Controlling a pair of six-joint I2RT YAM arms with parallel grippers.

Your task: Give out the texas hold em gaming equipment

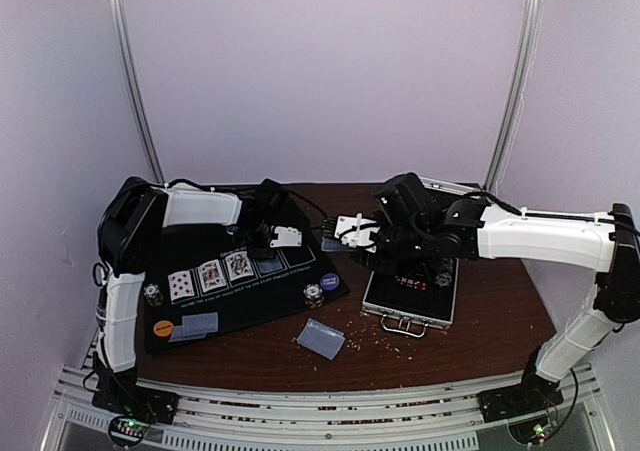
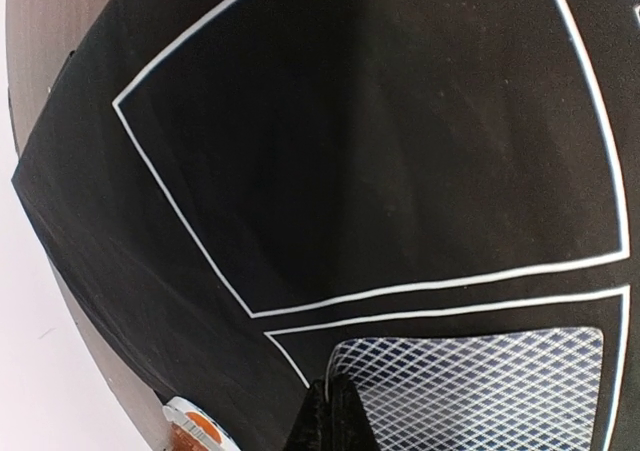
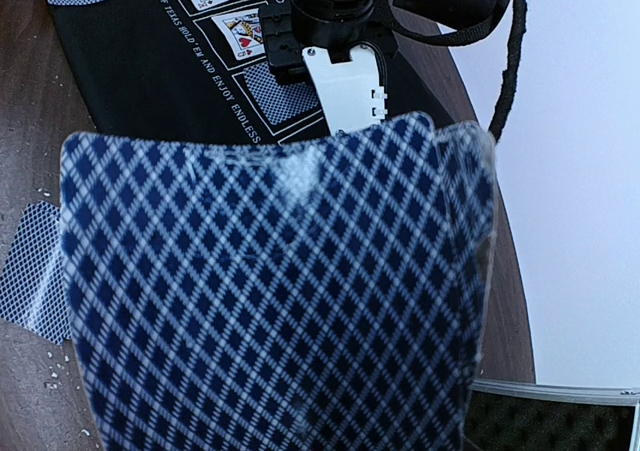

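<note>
Right tool [image 1: 352, 233] grasps cards [image 3: 270, 301] at the mat's [image 1: 215, 306] 2 o'clock, likely for dealing; left tool [image 2: 333, 413], clenched, touches a face-down card [image 2: 480, 391].

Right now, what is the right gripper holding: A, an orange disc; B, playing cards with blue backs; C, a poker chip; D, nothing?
B: the right gripper is closed on playing cards, whose blue diamond backs fill the right wrist view.
</note>
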